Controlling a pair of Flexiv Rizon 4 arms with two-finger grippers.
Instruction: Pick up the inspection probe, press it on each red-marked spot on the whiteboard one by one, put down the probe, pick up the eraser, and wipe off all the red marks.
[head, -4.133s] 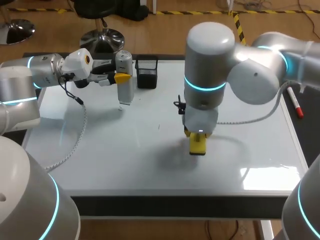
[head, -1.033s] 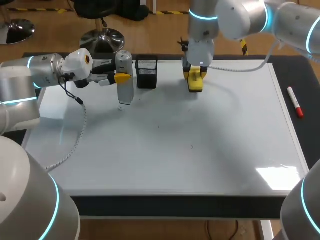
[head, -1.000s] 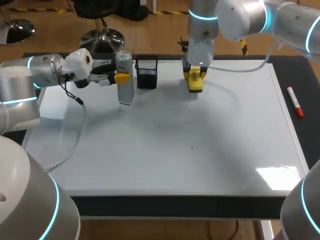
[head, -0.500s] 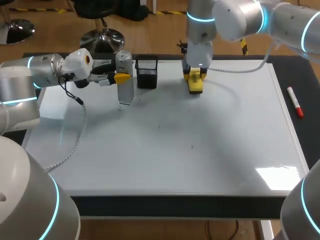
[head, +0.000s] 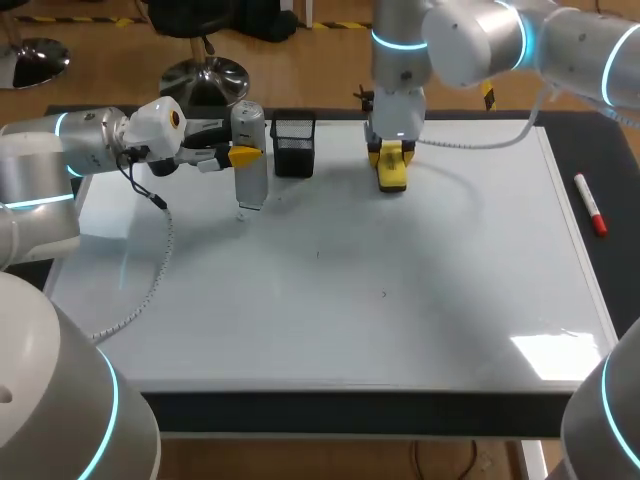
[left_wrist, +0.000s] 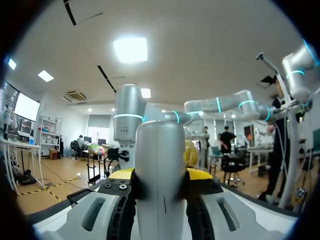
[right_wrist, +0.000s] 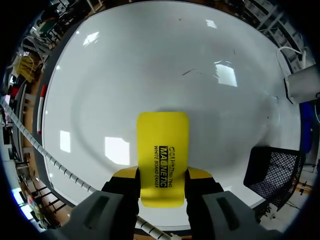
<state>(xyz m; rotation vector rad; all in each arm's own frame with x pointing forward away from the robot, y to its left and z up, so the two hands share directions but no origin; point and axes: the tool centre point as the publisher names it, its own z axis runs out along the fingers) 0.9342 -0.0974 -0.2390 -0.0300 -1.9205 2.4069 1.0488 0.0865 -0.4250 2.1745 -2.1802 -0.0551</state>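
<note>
One mesh basket (head: 294, 147) stands between probe (head: 249, 160) and eraser (head: 392, 168); marker (head: 590, 205) beside whiteboard (head: 400, 300).

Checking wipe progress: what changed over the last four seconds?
The right gripper, shut on the yellow block eraser, moved it from the glossy whiteboard's middle to its far edge, near the black mesh holder. Unchanged: left gripper holding the grey inspection probe upright; red marker pen right of the board.
</note>
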